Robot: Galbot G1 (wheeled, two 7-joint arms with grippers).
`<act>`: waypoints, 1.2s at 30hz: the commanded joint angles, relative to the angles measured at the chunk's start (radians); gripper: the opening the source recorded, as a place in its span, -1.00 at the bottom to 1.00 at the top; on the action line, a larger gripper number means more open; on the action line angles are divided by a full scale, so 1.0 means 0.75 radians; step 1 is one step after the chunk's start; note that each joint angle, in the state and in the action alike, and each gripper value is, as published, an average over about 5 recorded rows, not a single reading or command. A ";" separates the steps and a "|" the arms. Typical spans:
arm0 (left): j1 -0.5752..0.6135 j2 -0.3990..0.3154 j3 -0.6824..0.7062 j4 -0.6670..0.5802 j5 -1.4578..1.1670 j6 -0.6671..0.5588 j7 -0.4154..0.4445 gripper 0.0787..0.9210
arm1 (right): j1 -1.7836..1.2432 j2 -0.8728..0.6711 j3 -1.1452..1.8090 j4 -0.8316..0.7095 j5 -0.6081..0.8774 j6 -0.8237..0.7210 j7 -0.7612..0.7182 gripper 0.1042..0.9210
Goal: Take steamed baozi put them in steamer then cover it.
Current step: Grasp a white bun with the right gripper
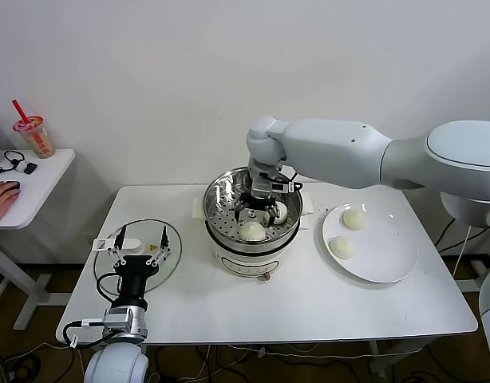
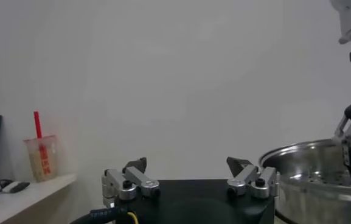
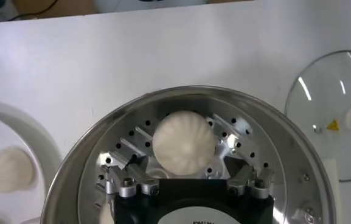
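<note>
The steamer [image 1: 251, 227] stands at the middle of the white table [image 1: 309, 307], and on its perforated tray lie two steamed baozi: one [image 1: 252, 231] toward six o'clock on the tray, and a second [image 1: 279, 211] toward three o'clock, half hidden behind the right gripper [image 1: 259, 212]. That gripper reaches down inside the pot with its fingers spread wide; in the right wrist view the bun [image 3: 183, 141] sits in the gap between the fingers [image 3: 128, 182], and whether they touch it cannot be told. The right part of the pot's far inner wall is blocked by the arm. At three o'clock of the steamer the white plate [image 1: 389, 267] carries two more baozi, one [image 1: 354, 219] near its far edge, the other [image 1: 341, 247] just nearer; the plate's edge lies close to the pot but apart from it. At nine o'clock the glass lid [image 1: 171, 239] lies flat, partly covered by the left gripper [image 1: 138, 245], which hangs over it wide open and empty. The table's near strip at six o'clock is bare. A drink cup [image 1: 34, 136] stands on the side desk [image 1: 37, 179], well apart.
</note>
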 commanded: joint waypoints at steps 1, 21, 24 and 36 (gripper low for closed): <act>0.001 0.000 -0.002 -0.001 -0.008 0.001 0.000 0.77 | -0.036 0.008 0.016 -0.026 -0.060 0.052 -0.007 0.76; -0.004 0.000 -0.004 0.004 -0.014 0.000 0.002 0.77 | -0.074 0.034 0.031 -0.044 -0.069 0.035 -0.025 0.76; -0.006 0.000 -0.002 0.007 -0.014 0.000 0.002 0.77 | -0.074 0.031 0.033 -0.042 -0.068 0.027 -0.031 0.76; -0.027 0.002 0.011 0.018 -0.013 0.004 0.005 0.77 | -0.080 0.024 0.046 -0.033 -0.063 0.003 -0.033 0.41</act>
